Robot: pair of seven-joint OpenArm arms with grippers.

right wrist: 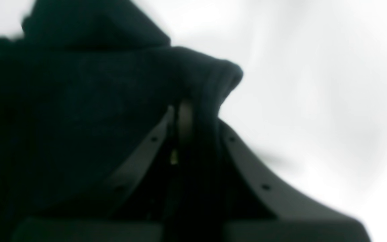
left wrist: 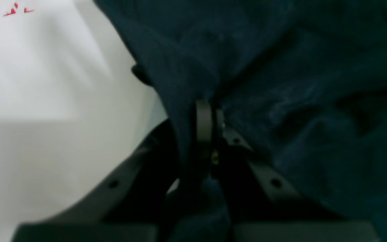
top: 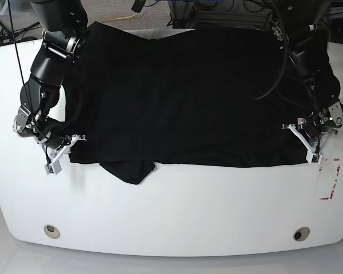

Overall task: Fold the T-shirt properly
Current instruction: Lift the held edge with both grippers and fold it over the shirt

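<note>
The black T-shirt (top: 188, 97) lies spread across the white table (top: 177, 211), with a small flap (top: 128, 170) sticking out below its near edge. My left gripper (top: 306, 149) is at the shirt's near corner on the base view's right. In the left wrist view its jaws are shut on a fold of the T-shirt (left wrist: 281, 84), at the left gripper (left wrist: 212, 116). My right gripper (top: 68, 147) is at the near corner on the base view's left. The right wrist view shows the right gripper (right wrist: 188, 116) shut on a bunched edge of the T-shirt (right wrist: 79, 101).
Red tape marks (top: 330, 178) sit on the table near my left gripper; red marks (left wrist: 15, 10) also show in the left wrist view. Two round holes (top: 52, 231) (top: 300, 234) lie near the table's front edge. Cables and floor lie beyond the far edge.
</note>
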